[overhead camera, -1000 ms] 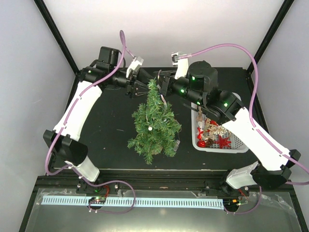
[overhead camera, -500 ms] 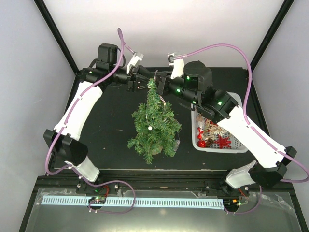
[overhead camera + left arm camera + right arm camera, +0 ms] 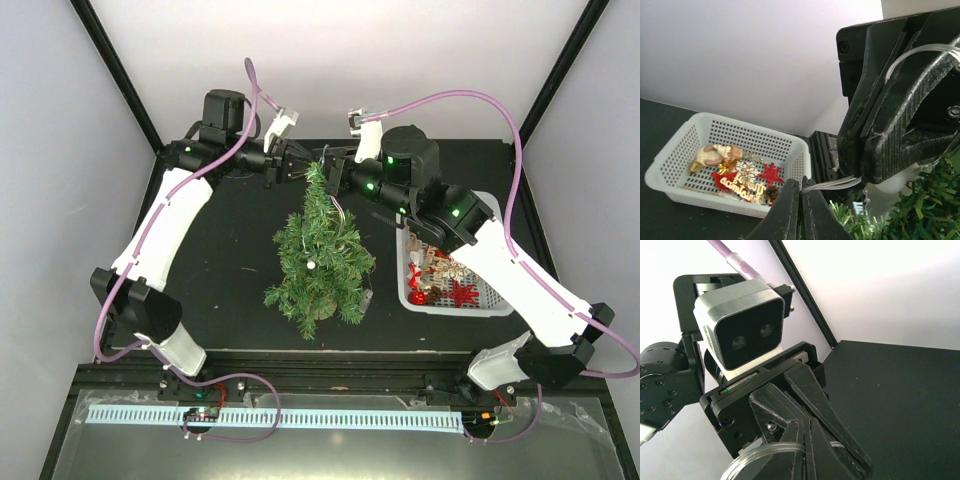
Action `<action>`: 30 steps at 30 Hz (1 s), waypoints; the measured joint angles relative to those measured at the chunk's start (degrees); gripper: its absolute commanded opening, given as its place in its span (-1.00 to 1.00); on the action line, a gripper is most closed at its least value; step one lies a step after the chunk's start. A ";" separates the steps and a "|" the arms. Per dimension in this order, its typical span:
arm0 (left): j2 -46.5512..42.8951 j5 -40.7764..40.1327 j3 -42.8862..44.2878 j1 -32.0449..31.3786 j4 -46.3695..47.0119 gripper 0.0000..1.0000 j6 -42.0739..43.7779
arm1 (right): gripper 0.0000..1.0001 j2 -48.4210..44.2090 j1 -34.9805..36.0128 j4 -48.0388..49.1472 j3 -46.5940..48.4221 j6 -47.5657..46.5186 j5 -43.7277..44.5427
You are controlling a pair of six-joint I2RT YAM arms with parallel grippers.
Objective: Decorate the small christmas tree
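The small christmas tree [image 3: 318, 250] stands upright near the middle of the dark bench [image 3: 220, 280], with the white basket [image 3: 462, 310] just beside it on the right. Both arms reach in and meet above the tip of the tree. The left hand [image 3: 800, 186] has its fingers pressed together, pinching a thin clear wire [image 3: 827, 184] which runs across to the right hand [image 3: 806, 437]. In the left wrist view, the fingers of the right hand also look closed on this wire, and a clear loop of it passes around them. From above, a fine strand goes down through the upper branches, and one small white bead [image 3: 312, 265] sits lower on the tree. I think this is a light string or a bead string, but it is too thin to be sure. In my judgement the decoration is at an early stage: the strand is partly laid on the top of the tree, and the two hands hold its free part stretched between them. It looks not yet wound around the lower branches. The ornaments [image 3: 740, 175], among them red stars, gold lettering and a small pine cone, all lie in the basket. I see none of them on the branches, so hanging them is left to do.
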 measured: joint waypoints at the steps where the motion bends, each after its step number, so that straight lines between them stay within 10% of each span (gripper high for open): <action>1: 0.00 -0.63 0.46 -0.07 -0.85 -0.97 0.48 | -0.96 0.00 0.00 -0.09 0.00 -0.02 0.00; 30: 1.55 -18.21 15.69 -0.04 -15.47 -0.97 9.05 | -0.21 -10.32 0.00 -0.35 -8.74 1.38 5.70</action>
